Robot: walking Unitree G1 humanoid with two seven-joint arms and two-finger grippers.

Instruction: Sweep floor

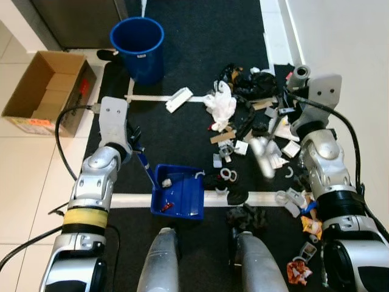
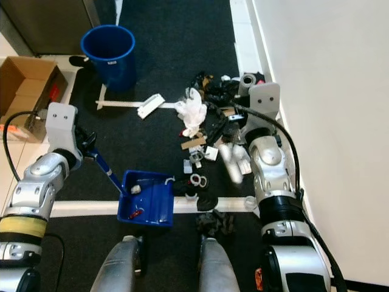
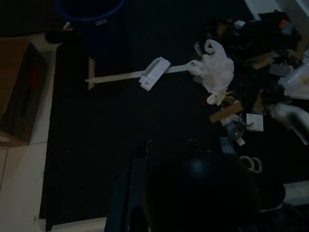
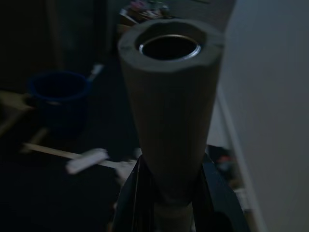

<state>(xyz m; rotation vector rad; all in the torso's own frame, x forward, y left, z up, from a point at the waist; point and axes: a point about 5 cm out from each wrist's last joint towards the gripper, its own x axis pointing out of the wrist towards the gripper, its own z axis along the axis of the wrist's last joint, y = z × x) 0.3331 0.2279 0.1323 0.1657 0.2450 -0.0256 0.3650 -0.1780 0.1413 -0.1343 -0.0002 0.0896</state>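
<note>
a black mat (image 1: 182,131) with pale strips across it is spread over white tiles, and most of the litter (image 1: 255,115) is scattered on its right half, close to the white wall. a brown cardboard box (image 1: 45,91) is set on the tiles at the left; red print is seen on its side, too small to be read. a blue bucket (image 1: 138,47) is stood at the mat's far edge, with a small white label on its wall whose writing cannot be made out. a blue dustpan (image 1: 179,191) is laid on the mat just before the robot's feet, a few scraps inside it, its long blue handle (image 1: 144,165) slanting up to the left gripper (image 1: 135,141). the left arm is bent at the elbow and reached forward over the mat's left edge, and the handle is clasped between its black fingers. the right arm is raised along the wall side, above the litter. a grey tubular broom handle (image 4: 169,121) is gripped by the right gripper (image 4: 166,193), its hollow end seen near the wrist camera. a crumpled white bag (image 1: 222,104) is lain among the litter.
</note>
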